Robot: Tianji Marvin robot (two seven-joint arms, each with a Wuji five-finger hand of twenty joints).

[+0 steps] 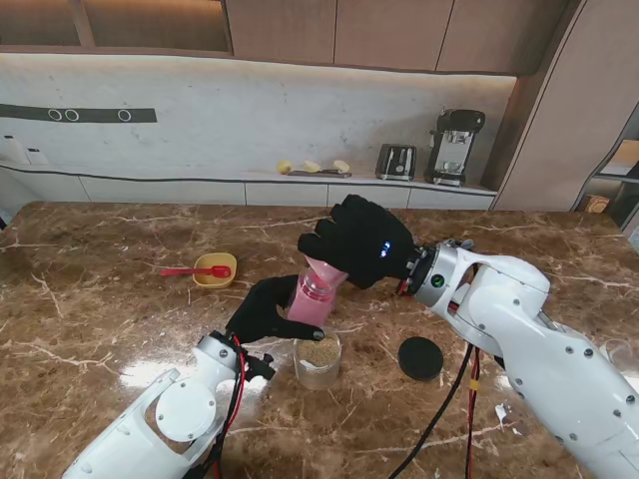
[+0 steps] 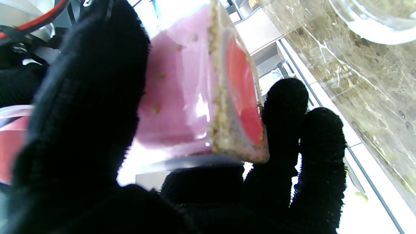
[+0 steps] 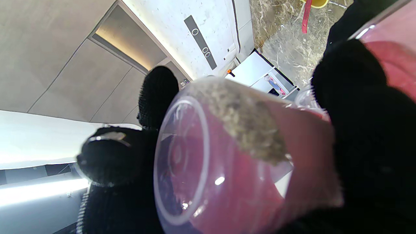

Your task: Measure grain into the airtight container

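Note:
My left hand (image 1: 262, 309) is shut on a pink square jar (image 1: 310, 307) held just above a clear container (image 1: 318, 361) that has grain in it. The left wrist view shows that jar (image 2: 182, 97) with a thin layer of grain (image 2: 221, 130) at its base and the container's rim (image 2: 373, 19) beyond. My right hand (image 1: 364, 239) is shut on a pink cup (image 1: 321, 271), tilted mouth-down onto the jar. In the right wrist view this cup (image 3: 247, 169) holds a heap of grain (image 3: 247, 126) sliding toward its mouth. A black lid (image 1: 420, 357) lies right of the container.
A yellow bowl (image 1: 216, 269) with a red spoon (image 1: 190, 270) sits to the left, farther from me. Red and black cables hang from both forearms near the table's front. A toaster (image 1: 396, 161) and coffee machine (image 1: 454, 146) stand on the back counter.

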